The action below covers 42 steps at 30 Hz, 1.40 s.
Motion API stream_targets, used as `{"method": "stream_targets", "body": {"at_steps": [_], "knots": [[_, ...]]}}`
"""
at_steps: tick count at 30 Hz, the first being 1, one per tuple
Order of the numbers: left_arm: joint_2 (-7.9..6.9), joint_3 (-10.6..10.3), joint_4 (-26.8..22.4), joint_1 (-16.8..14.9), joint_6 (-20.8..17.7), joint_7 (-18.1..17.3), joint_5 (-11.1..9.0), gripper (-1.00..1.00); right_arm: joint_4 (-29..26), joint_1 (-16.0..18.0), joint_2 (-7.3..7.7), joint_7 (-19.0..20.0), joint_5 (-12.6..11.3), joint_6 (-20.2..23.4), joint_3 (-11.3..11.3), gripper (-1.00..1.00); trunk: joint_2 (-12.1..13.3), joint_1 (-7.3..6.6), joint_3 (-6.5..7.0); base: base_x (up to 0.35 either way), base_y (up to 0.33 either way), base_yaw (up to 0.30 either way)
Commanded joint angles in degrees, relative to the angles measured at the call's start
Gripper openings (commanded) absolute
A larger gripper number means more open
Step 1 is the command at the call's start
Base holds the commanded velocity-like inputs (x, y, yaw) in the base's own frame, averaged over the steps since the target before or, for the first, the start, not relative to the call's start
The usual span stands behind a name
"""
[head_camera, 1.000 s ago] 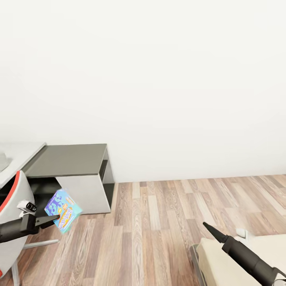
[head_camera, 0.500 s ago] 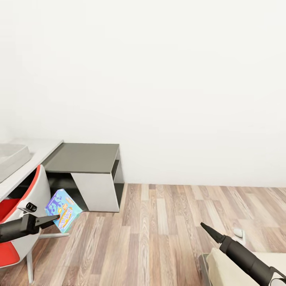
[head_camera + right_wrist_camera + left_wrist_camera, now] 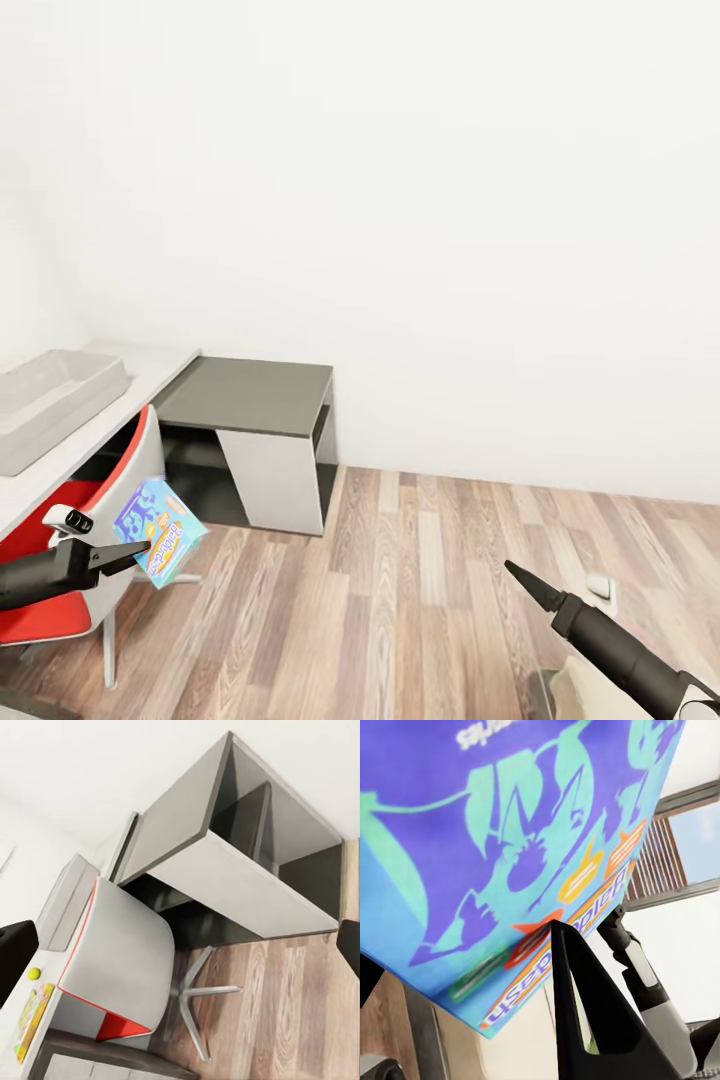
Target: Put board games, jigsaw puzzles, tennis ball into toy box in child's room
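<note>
My left gripper (image 3: 138,549) is shut on a blue board game (image 3: 163,528) with teal print, held tilted above the floor beside the chair. In the left wrist view that board game (image 3: 502,832) sits close up against one dark finger (image 3: 585,1012). The light grey toy box (image 3: 50,398) stands on the pale table (image 3: 155,368) at the far left. The right wrist view has the toy box (image 3: 66,900), the tennis ball (image 3: 33,973) and a yellow-orange board game (image 3: 28,1021) on the table. My right gripper (image 3: 522,580) hangs over the floor, open and holding nothing, its fingers (image 3: 15,960) wide apart.
A red-and-white chair (image 3: 95,540) stands between my left arm and the table. A low cabinet (image 3: 255,400) with a dark grey top adjoins the table's end. Wood-plank floor (image 3: 400,600) spreads ahead. A small white object (image 3: 598,585) lies near the bed corner (image 3: 590,700).
The whole view has swung left: the table and toy box have come into the picture and most of the bed has slid out. Both grippers hold their poses; the board game stays gripped.
</note>
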<state>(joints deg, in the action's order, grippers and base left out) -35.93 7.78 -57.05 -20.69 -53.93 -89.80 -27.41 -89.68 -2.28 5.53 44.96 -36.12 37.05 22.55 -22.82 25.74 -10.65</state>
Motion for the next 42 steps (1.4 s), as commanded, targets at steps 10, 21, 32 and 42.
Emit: {"method": "stream_targets", "body": {"at_steps": [10, 21, 32, 42], "knots": [[-0.01, 0.0, 0.0, -0.1, -0.6, -0.2, 0.0, -1.0, -0.1, 0.0, 0.01, -0.2, -0.4, 0.4, 0.0, 1.0, -0.1, 0.05, 0.6, 0.21, 0.146, 0.214], [-0.01, 0.0, 0.0, -0.1, -0.6, -0.2, 0.0, -1.0, -0.1, 0.0, 0.01, -0.2, -0.3, 0.4, 0.0, 1.0, -0.1, 0.05, 0.78, 0.256, 0.169, 0.06], [-0.06, 0.3, 0.0, -0.1, 0.7, -0.2, 0.0, -1.0, 0.1, 0.0, 0.01, -0.1, -0.3, 0.4, 0.0, 1.0, -0.1, 0.05, 0.79, 0.265, 0.162, 0.002], [-0.53, 3.6, 0.0, -0.1, 2.0, -0.2, -0.2, -1.0, 0.0, 0.0, 0.01, 0.3, -0.4, 0.6, 0.0, 1.0, -0.1, 0.05, 0.79, 0.282, 0.026, 0.0]]}}
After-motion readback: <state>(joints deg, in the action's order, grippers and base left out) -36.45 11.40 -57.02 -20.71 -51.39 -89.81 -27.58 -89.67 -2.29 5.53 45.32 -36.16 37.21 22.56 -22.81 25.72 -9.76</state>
